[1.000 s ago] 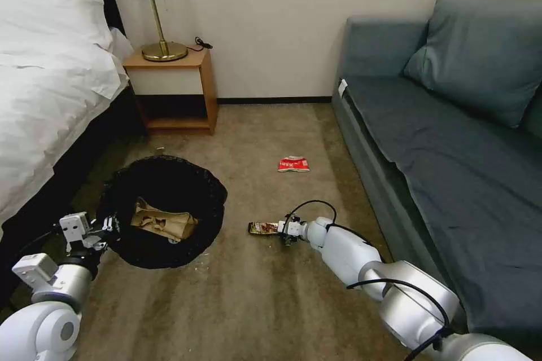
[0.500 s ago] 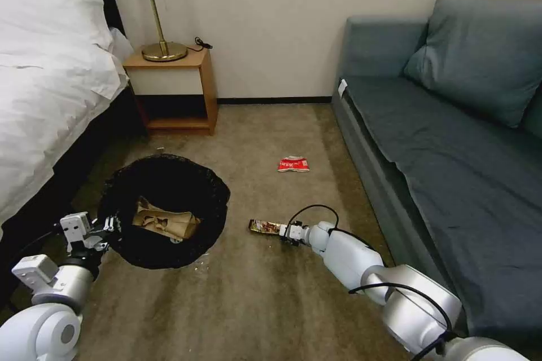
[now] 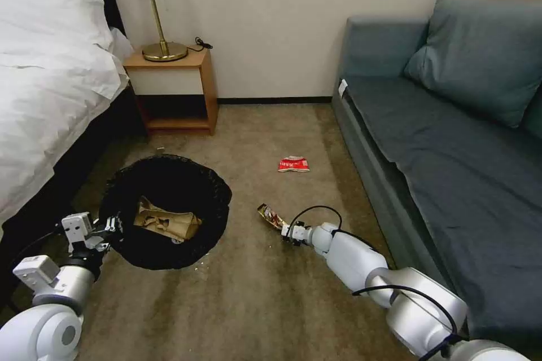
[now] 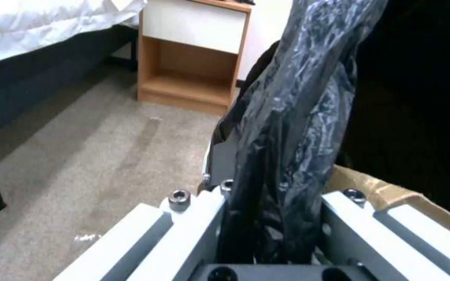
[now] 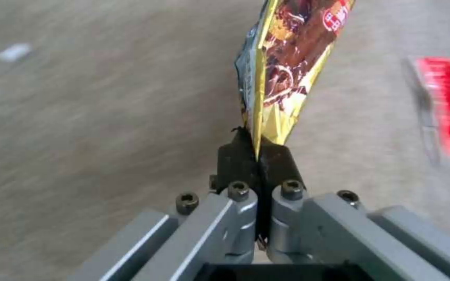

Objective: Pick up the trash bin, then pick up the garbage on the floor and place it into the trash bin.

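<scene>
The right gripper [image 5: 256, 150] has its two black pads pressed flat together on the bottom edge of one dark snack wrapper [image 5: 287, 74], a glossy foil sleeve with a gold seam and brown print that stands up from the pinch; in the head view this gripper [image 3: 285, 230] sits low over the carpet [image 3: 271, 304] with the wrapper [image 3: 270, 216] angled up and away toward the bin. The left gripper [image 4: 274, 218] is clamped on the near rim of the one trash bin [image 3: 166, 211], its two pale fingers [image 4: 199, 222] closed on a bunched fold of crinkled black plastic bag [image 4: 287, 128]; from the head view it [image 3: 108, 229] grips the bin at the side nearest the bed [image 3: 51, 84]. The bin is round, its liner folded over the rim, and it holds one crumpled brown paper bag [image 3: 165, 223]. One red-and-white packet [image 3: 293, 164] lies flat on the short-pile beige carpet, well apart from both grippers, between the bin and the sofa [image 3: 451, 152]. A wooden nightstand [image 3: 172, 90] with one brass lamp [image 3: 161, 28] stands against the wall beside the bed, and the grey-blue fabric sofa carries one cushion [image 3: 480, 56].
</scene>
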Motion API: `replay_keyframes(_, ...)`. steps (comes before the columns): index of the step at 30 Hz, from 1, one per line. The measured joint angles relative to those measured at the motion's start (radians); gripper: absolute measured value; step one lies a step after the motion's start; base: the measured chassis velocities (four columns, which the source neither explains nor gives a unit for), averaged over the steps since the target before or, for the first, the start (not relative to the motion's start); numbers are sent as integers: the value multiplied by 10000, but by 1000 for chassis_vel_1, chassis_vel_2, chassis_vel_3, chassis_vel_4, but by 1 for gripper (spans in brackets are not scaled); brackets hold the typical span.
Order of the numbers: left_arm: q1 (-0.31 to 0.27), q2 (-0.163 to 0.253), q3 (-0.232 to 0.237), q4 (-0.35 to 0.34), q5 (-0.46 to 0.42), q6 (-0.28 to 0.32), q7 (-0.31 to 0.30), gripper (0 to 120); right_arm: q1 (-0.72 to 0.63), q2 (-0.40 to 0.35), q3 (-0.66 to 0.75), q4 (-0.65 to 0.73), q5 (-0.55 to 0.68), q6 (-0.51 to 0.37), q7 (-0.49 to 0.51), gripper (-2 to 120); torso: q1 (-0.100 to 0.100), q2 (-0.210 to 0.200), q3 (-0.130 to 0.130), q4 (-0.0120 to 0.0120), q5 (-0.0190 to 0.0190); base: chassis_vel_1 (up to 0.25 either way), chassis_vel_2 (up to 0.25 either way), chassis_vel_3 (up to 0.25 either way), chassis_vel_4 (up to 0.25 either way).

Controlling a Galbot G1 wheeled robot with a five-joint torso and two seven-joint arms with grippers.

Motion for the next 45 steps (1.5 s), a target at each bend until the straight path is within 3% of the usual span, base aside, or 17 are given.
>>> replay_keyframes(5, -19, 32, 29, 0, -1, 0, -34, 1, -3, -361, 282, 647, 561, -31, 55, 0, 0, 0, 0, 0, 1, 0, 0, 0, 0)
replay_keyframes(9, -12, 93, 29, -12, -33, 0, -73, 1, 108, -892, 582, 1503, 1709, -113, 219, 0, 0, 0, 2, -2, 4, 0, 0, 0, 0)
replay_keyframes(10, -4, 118, 29, -13, -44, 1, -83, 1, 326, -1205, 903, 1990, 2838, 77, 418, 0, 0, 0, 0, -3, -1, 0, 0, 0, 0)
replay_keyframes(14, -13, 121, 84, 21, -28, 2, -88, 1, 812, -1772, 1544, 2859, 4318, 730, 915, 0, 0, 0, 1, 1, 1, 0, 0, 0, 0)
replay_keyframes(21, -207, 85, 206, 312, 78, -20, -93, 1, 1102, -2901, 3486, 4628, 5452, 1748, 1785, 0, 0, 0, 1, 2, 2, 0, 0, 0, 0)
replay_keyframes(23, -305, 95, 254, 445, 98, -27, -110, 1, 739, -3621, 4009, 5633, 6810, 2589, 1077, 0, 0, 0, 0, 2, -2, 0, 0, 0, 0)
replay_keyframes(24, -305, 95, 254, 445, 98, -27, -110, 1, 739, -3621, 4009, 5633, 6810, 2589, 1077, 0, 0, 0, 0, 2, -2, 0, 0, 0, 0)
replay_keyframes(25, -387, 126, 295, 508, 97, -28, -135, 1, 329, -4243, 4052, 6553, 8181, 3471, -88, 0, 1, -1, 1, -14, 7, 0, 0, 0, 0)
replay_keyframes(27, -435, 137, 318, 529, 95, -28, -146, 1, 18, -4569, 4062, 7263, 8656, 3750, -591, 0, 1, 0, 1, -11, 5, 0, 0, 0, 0)
replay_keyframes(28, -511, 148, 360, 564, 83, -24, -175, 1, -526, -4977, 4056, 8512, 9038, 3923, -1140, 0, 0, 0, -3, -20, 1, 0, 0, 0, 0)
replay_keyframes(29, -601, 146, 411, 591, 70, -9, -190, 1, -1020, -5226, 3897, 9705, 9249, 4091, -1468, 0, 0, 1, -1, -14, -2, 0, 0, 0, 0)
replay_keyframes(33, -695, 132, 464, 623, 60, 23, -238, 1, -1576, -5330, 3527, 11166, 9282, 4137, -1673, 0, 0, 1, -1, 1, 3, 0, 0, 0, 0)
replay_keyframes(35, -786, 134, 524, 665, -18, 92, -330, 1, -1843, -5173, 2782, 12788, 9021, 3786, -2075, 0, 0, 1, -1, 6, -1, 0, 0, 0, 0)
replay_keyframes(45, -810, 98, 540, 609, -47, 169, -393, 1, -1366, -4813, 741, 13297, 8439, 3539, -2701, 0, 0, 1, 0, 0, -4, 0, 0, 0, 0)
